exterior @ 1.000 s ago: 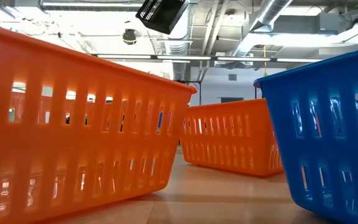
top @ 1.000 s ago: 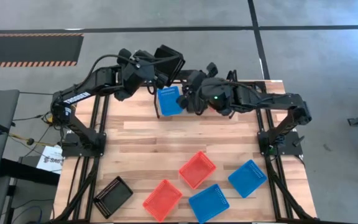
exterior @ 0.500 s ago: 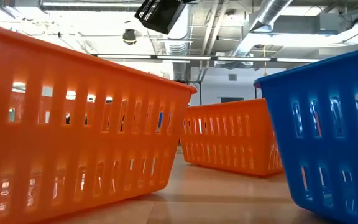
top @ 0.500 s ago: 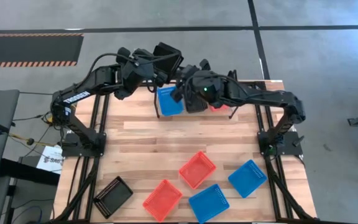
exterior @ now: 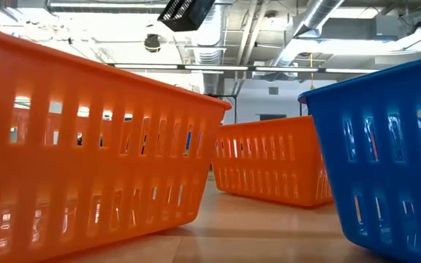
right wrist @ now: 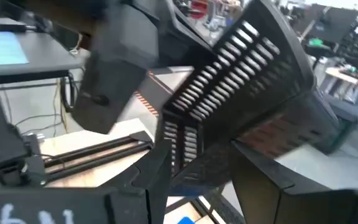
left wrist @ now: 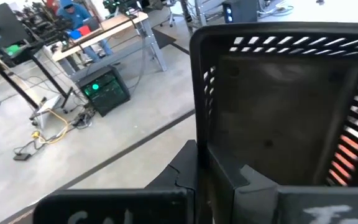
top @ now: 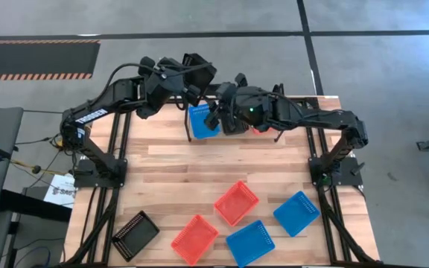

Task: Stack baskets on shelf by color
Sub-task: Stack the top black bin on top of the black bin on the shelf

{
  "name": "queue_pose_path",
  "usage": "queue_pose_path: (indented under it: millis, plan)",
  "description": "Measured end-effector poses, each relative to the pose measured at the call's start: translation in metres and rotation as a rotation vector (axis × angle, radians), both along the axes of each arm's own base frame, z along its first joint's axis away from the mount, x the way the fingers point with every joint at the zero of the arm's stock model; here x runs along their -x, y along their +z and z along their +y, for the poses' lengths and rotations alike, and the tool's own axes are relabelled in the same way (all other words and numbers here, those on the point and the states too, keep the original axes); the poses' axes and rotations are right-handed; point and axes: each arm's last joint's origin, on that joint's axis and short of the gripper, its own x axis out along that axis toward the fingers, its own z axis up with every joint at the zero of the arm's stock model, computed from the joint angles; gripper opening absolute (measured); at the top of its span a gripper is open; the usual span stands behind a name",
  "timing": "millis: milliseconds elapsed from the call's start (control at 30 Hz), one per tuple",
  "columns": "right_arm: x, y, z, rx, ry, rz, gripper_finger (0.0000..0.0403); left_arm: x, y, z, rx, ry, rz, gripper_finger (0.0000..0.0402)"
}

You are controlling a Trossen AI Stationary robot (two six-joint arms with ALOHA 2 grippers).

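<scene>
Black slotted plastic fills the right half of the left wrist view: a shallow rectangular black basket (left wrist: pixel 278 106), pinched at its rim by the left gripper (left wrist: pixel 219 180), whose jaws are closed tight on it. From above, that same basket (top: pixel 198 68) hangs in the air over the far edge of the plank table (top: pixel 199 167), just behind a blue slotted plastic basket (top: pixel 203 121) that rests at the table's far side on the narrow wooden shelf with black rods, of which only a bit shows.

The right gripper (top: pixel 216 113) has its jaws partly spread, and its wrist view shows them either side of the black basket's slotted wall (right wrist: pixel 241 74); whether they press it I cannot tell. A scrap of red-orange basket (top: pixel 258 129) peeks out beside the right arm, on the far side from the blue basket.

Nearer the front of the table, well away from the shelf, lie two red-orange baskets (top: pixel 236 202) (top: pixel 194 238), two blue ones (top: pixel 296 213) (top: pixel 249 243), and a black one (top: pixel 135 234) at the corner.

The low view sees only orange (exterior: pixel 86 139) and blue (exterior: pixel 386 153) walls close up, with the held basket (exterior: pixel 187 13) overhead.
</scene>
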Motion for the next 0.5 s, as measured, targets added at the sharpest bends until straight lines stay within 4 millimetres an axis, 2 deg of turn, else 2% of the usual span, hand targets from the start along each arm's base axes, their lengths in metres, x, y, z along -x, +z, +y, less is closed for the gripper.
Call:
queue_pose_path:
  millis: [500]
  plan:
    - [0.005, -0.005, -0.027, 0.003, -0.054, 0.071, 0.0174, 0.000, -0.003, -0.003, 0.026, 0.000, -0.008, 0.0000]
